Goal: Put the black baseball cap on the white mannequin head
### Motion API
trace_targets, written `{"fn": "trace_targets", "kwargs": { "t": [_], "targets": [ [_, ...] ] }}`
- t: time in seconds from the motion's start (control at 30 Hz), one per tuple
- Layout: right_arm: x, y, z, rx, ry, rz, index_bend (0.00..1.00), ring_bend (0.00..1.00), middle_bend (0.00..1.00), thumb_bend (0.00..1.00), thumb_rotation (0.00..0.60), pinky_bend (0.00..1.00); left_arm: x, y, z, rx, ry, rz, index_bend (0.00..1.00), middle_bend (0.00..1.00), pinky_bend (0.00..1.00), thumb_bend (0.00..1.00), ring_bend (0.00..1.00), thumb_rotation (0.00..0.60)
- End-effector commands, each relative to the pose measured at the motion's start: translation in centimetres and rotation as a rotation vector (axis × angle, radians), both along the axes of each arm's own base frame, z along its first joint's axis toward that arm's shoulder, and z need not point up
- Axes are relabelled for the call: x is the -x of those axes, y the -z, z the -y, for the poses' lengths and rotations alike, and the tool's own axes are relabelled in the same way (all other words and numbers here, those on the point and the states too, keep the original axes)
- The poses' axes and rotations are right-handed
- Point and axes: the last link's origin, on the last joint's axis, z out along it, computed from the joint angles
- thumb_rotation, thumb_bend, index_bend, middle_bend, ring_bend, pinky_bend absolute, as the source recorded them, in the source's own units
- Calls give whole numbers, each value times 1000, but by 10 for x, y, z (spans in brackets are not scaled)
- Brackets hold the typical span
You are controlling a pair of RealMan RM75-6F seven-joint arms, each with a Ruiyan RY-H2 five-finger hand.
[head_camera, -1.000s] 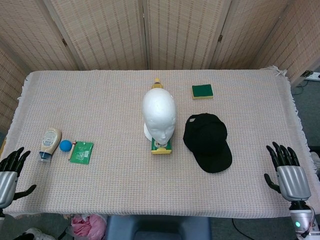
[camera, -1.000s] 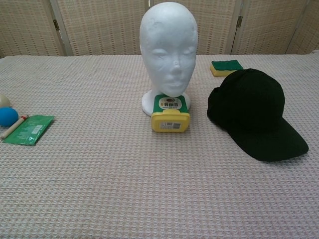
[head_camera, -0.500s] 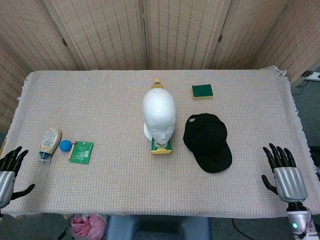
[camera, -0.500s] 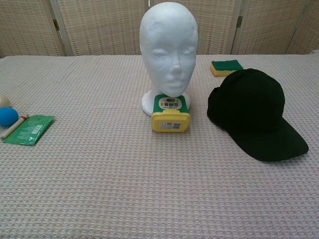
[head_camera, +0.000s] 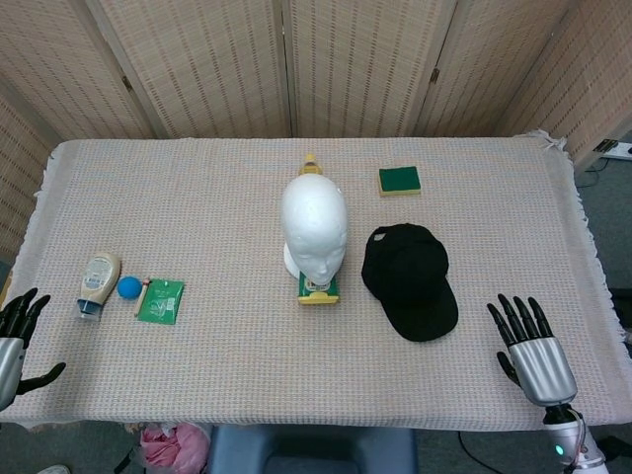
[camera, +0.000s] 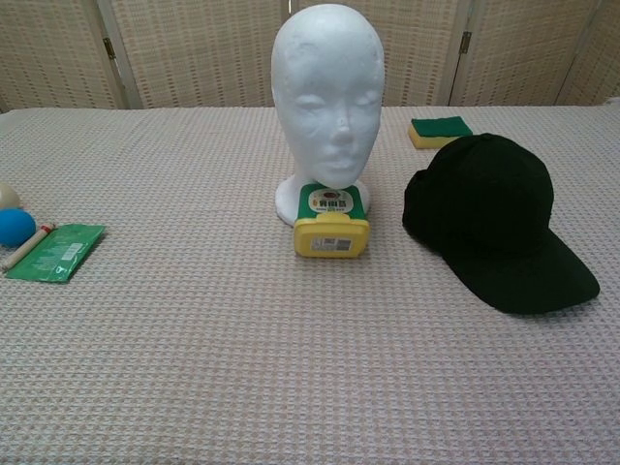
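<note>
The white mannequin head (head_camera: 314,229) (camera: 327,97) stands upright mid-table, bare. To its right the black baseball cap (head_camera: 409,277) (camera: 494,216) lies flat on the cloth, brim toward the near edge. My right hand (head_camera: 528,349) hovers over the table's near right corner, fingers spread and empty, a short way right of the brim. At the near left edge my left hand (head_camera: 15,336) is partly out of frame, fingers apart, holding nothing. Neither hand shows in the chest view.
A yellow-green container (head_camera: 318,288) (camera: 331,222) lies in front of the mannequin base. A green sponge (head_camera: 400,181) (camera: 440,130) sits behind the cap. A bottle (head_camera: 98,281), blue ball (head_camera: 129,287) (camera: 15,227) and green packet (head_camera: 160,300) (camera: 56,251) lie at left.
My right hand has moved left and inward over the near right corner, closer to the cap. My left hand has hardly moved at the frame edge. Cap and mannequin are unmoved.
</note>
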Motion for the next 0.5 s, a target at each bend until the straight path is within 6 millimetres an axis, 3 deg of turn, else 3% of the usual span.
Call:
{"fn": "trace_targets", "kwargs": {
  "t": [0.03,0.5],
  "targets": [
    [-1,22,-6,2,-135,-109,0,0,81,268,600,63,0,0,0,-2,-3,1,0,0,171,185,0,600],
    [5,61,-3,-21,-170,-183,0,0,97,262,600,81,0,-10,4,-17,1,44,0,0,171,184,0,600]
  ]
}}
